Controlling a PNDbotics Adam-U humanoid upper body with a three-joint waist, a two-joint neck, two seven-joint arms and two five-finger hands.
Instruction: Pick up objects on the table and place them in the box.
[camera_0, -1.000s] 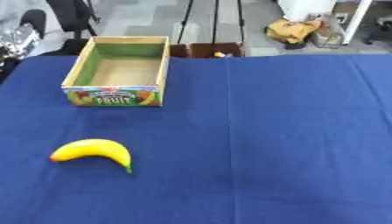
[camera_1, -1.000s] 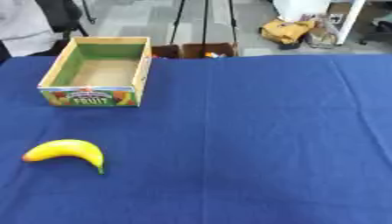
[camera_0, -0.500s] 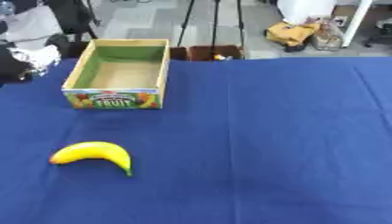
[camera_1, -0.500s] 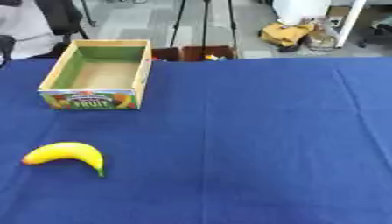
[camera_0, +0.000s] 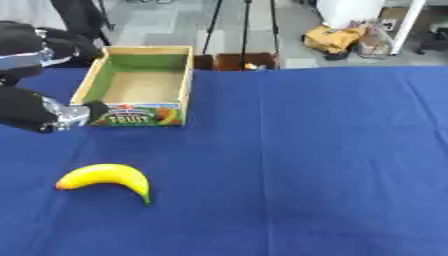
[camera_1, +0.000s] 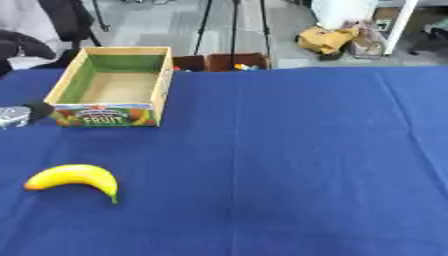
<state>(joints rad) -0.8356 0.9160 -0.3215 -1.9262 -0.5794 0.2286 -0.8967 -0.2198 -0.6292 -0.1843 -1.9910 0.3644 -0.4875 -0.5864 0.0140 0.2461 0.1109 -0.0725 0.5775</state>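
Left hand (camera_0: 39, 114) at the left edge, holding nothing, finger state unclear, box (camera_0: 140, 88) just beside it, banana (camera_0: 105, 178) below on the desk (camera_0: 315, 160)

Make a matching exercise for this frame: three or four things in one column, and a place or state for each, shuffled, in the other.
Things:
1. banana
2. box
3. left hand
4. bag

Places or states:
A. on the floor beyond the table's far edge
B. at the view's left edge, beside the printed front of the box
C. lying on the blue cloth, near left, nothing touching it
D. open top, nothing inside, at the far left of the table

Pairs: 1-C, 2-D, 3-B, 4-A
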